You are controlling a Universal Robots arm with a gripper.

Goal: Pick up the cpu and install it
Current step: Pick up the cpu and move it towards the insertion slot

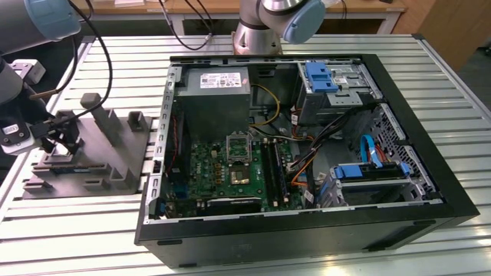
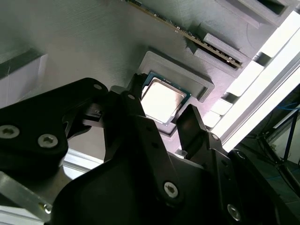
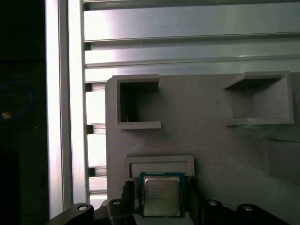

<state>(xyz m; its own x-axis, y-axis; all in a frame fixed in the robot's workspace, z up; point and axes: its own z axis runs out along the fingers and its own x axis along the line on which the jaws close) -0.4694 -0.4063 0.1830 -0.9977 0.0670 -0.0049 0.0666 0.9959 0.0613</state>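
Note:
The cpu (image 3: 161,196) is a small flat square chip with a pale silvery top, lying in a shallow pocket of the grey moulded tray (image 3: 206,126). It also shows in the second wrist view as the cpu (image 2: 161,99). My gripper (image 3: 161,208) hangs just over it, open, with one dark finger (image 3: 127,193) on each side of the chip and a narrow gap at each edge. In the exterior view the gripper (image 1: 65,141) is low over the tray (image 1: 100,172), at that view's left.
An open black computer case (image 1: 429,172) lies on the slatted metal table (image 1: 452,69) toward the exterior view's right. Inside it are a green motherboard (image 1: 211,167), a grey metal box (image 1: 218,100), cables and blue drive brackets. Upright tray posts (image 1: 103,115) stand beside the gripper.

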